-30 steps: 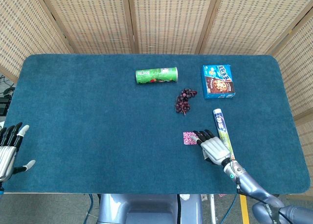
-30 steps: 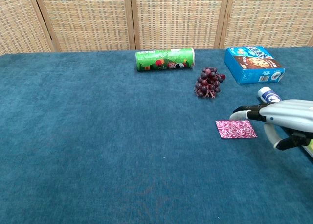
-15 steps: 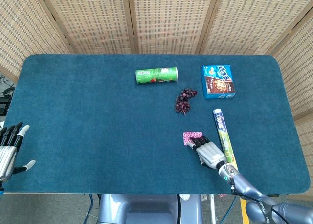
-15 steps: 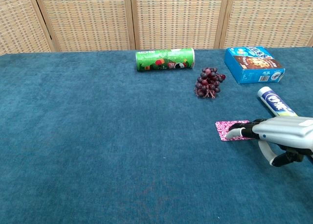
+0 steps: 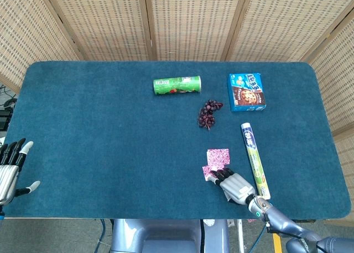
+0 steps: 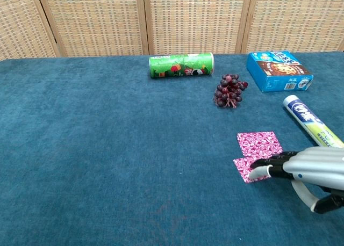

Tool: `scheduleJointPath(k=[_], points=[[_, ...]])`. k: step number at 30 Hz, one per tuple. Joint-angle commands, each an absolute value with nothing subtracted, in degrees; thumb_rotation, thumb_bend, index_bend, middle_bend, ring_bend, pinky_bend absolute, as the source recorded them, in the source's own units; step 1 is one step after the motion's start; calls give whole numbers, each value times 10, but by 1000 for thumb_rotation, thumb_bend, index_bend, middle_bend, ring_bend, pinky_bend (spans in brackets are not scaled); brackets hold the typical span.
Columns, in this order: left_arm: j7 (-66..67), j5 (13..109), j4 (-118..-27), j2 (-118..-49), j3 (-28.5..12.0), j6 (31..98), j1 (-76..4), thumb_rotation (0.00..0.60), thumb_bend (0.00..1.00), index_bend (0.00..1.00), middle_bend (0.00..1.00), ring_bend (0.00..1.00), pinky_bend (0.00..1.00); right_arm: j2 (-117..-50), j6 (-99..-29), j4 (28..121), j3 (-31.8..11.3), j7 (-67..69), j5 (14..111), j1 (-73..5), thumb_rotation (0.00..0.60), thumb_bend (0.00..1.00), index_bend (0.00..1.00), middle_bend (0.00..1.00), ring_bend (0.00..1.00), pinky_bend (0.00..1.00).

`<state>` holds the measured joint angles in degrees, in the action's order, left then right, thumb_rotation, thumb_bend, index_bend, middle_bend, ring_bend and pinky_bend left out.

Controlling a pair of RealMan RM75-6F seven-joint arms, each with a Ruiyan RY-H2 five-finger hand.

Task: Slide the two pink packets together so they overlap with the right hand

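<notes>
Right hand [image 6: 301,169] lies low on the table [image 6: 107,149], fingers extended flat, fingertips [image 6: 257,173] pressing the near packet [image 6: 244,167]; we see nothing grasped. We note that packet touching, perhaps slightly overlapping, the far packet [image 6: 259,142] at its front edge. Left hand [image 5: 10,167] rests at the table's left edge, fingers spread, empty. Behind stand a tube [image 6: 314,125], grapes [image 6: 229,90], a green can [image 6: 181,65] and a blue box [image 6: 279,70]

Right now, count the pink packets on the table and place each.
2. One pink packet lies flat below the grapes; the other packet lies nearer, under the right hand's fingertips.
</notes>
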<state>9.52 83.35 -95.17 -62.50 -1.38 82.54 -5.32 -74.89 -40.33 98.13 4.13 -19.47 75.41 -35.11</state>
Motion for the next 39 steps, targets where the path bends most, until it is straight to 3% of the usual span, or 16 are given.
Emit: scheduleJointPath(k=[1, 8, 14, 39], points=[[95, 834, -952, -625, -14, 825, -53, 600, 0, 0, 0, 0, 0, -739, -403, 999, 50, -202, 761, -354, 600, 1000, 16, 0, 0, 0], [93, 834, -952, -624, -14, 825, -53, 600, 0, 0, 0, 0, 0, -736, -445, 1002, 31, -190, 776, -351, 600, 1000, 16, 0, 0, 0], [92, 834, -952, -624, -13, 824, -53, 600, 0, 0, 0, 0, 0, -757, -472, 945, 6, -216, 753, -355, 600, 1000, 16, 0, 0, 0], [87, 833, -953, -621, -13, 821, -55, 600, 0, 0, 0, 0, 0, -807, -440, 922, 14, -311, 639, -386, 600, 1000, 16, 0, 0, 0]])
